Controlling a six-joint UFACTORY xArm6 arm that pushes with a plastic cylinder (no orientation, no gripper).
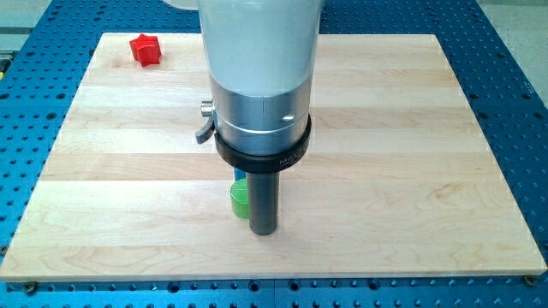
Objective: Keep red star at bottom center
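Observation:
The red star (145,50) lies at the view's top left corner of the wooden board (411,171). My tip (263,233) rests on the board near the bottom centre, far from the red star. A green block (239,198), round in outline, sits right against the rod's left side. A sliver of a blue block (241,175) shows just above it, mostly hidden behind the arm.
The arm's wide white and silver body (261,85) covers the top centre of the board and hides what is behind it. The board lies on a blue perforated table (34,128).

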